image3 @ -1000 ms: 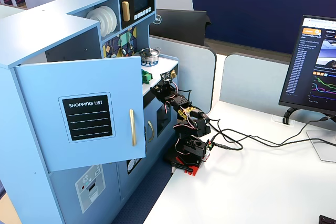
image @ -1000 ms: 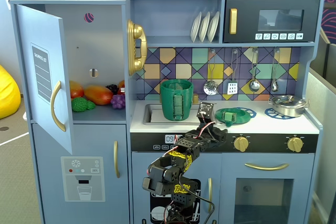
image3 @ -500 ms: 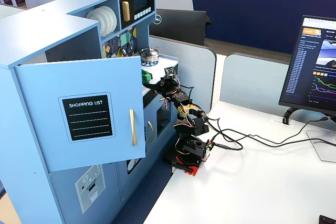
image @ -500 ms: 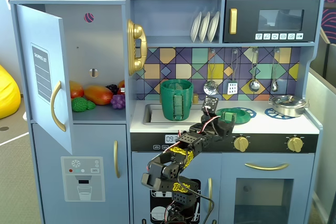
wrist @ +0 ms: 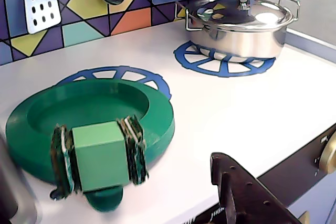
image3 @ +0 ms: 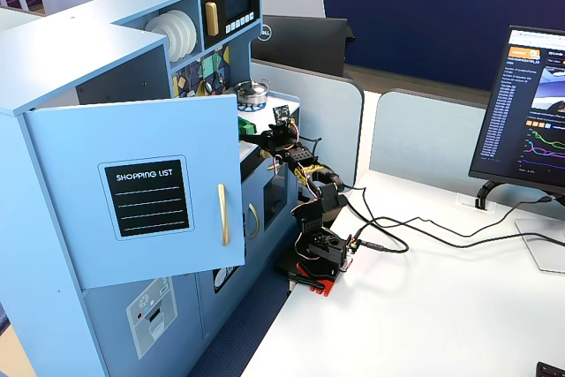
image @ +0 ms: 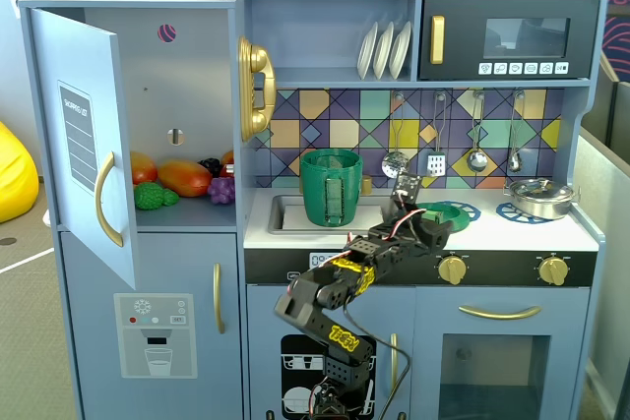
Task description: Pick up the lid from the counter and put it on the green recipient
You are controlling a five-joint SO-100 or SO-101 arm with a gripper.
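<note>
The lid (wrist: 105,106) is a flat round green disc. It lies on the white counter (wrist: 252,108) over a blue burner ring, just right of the arm's tip in a fixed view (image: 455,211). A light-green block with dark ribbed sides (wrist: 100,153) stands at its near rim. My gripper (wrist: 118,182) is open around that block. One dark jaw shows at the lower right, clear of the lid. The other side is a grey blur at the left edge. The green recipient (image: 331,187) stands upright and uncovered at the sink, left of my gripper (image: 413,202).
A silver pot with its own lid (wrist: 239,22) sits on the right burner ring (wrist: 226,64). Utensils (image: 477,145) hang on the tiled back wall. The sink (image: 285,209) is under the green pot. The cupboard door (image: 84,145) stands open with toy fruit inside.
</note>
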